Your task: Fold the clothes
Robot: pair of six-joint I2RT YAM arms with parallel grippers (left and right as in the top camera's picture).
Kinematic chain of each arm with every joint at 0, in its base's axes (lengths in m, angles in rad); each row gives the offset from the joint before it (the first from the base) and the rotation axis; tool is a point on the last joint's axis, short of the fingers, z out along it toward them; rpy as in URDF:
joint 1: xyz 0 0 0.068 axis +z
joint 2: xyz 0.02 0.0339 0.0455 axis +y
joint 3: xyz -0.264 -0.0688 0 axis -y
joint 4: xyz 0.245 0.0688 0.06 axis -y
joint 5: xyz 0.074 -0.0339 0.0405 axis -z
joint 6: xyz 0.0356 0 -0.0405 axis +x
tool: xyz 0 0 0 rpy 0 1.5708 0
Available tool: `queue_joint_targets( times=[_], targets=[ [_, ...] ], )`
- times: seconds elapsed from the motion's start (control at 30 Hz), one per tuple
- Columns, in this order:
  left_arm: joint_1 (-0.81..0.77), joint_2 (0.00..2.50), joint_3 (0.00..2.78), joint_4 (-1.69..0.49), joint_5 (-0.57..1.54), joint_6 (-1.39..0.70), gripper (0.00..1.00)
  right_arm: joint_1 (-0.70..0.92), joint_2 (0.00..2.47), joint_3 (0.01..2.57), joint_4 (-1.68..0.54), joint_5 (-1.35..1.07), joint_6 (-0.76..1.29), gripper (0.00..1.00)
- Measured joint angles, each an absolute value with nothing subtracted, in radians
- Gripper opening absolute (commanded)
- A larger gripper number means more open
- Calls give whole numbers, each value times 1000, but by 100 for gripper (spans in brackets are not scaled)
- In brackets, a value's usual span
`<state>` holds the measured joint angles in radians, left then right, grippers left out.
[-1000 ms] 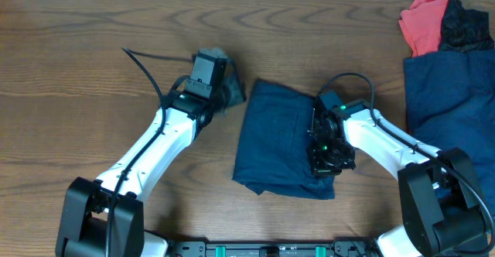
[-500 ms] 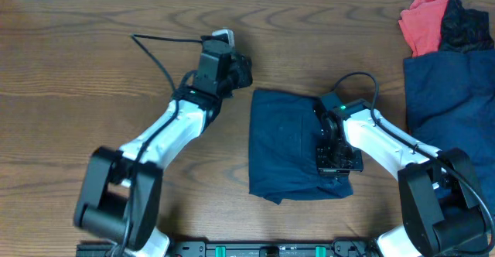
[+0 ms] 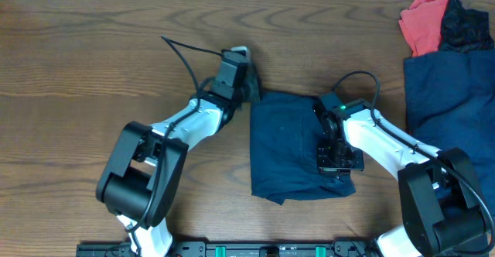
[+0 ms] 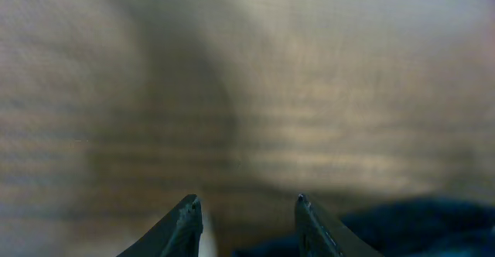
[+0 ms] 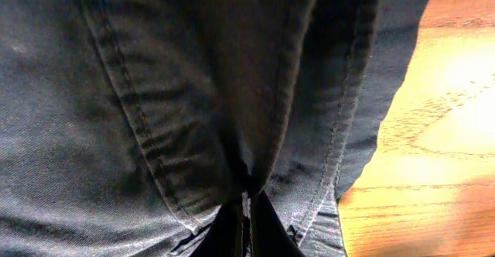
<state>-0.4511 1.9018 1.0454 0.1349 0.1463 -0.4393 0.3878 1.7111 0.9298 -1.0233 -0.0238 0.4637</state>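
The navy shorts (image 3: pixel 288 145) are lying just right of the half-spread left gripper (image 3: pixel 250 89), the right gripper (image 3: pixel 338 166) pinching their right edge.

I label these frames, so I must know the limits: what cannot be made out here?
Overhead: right arm covers where the right fingers meet the navy garment.
Overhead: frame edge cuts the navy pile; its piece count is unclear.
Left wrist: blur smears the table beyond the left fingers.
Right wrist: too close; garment outline lies outside.

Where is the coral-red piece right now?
In the overhead view's top right corner, the coral-red piece lies against the black piece, just above a navy pile.
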Motion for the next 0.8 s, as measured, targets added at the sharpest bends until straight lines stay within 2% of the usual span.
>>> queue_joint_targets(
  times=[0.27,0.37,0.5,0.53,0.6,0.67,0.7,0.8],
  targets=[
    [-466,1926,1060,-70,141,-412,41,387,1711,929,-993,33,462,5],
    [-466,1916,1077,-162,133,-407,33,383,1711,929,-952,81,449,7],
    [-465,1892,1102,-392,124,-430,32,350,1711,928,-816,153,401,13],
    [-465,1885,1104,-451,126,-446,29,339,1711,928,-769,168,387,14],
    [-465,1876,1107,-572,141,-480,22,319,1711,927,-656,189,354,23],
    [-465,1874,1108,-660,178,-504,19,307,1711,930,-555,202,316,25],
    [-465,1874,1107,-693,197,-516,14,303,1711,934,-523,204,301,27],
    [-464,1872,1102,-747,241,-535,12,301,1711,976,-521,212,257,37]
  ],
)
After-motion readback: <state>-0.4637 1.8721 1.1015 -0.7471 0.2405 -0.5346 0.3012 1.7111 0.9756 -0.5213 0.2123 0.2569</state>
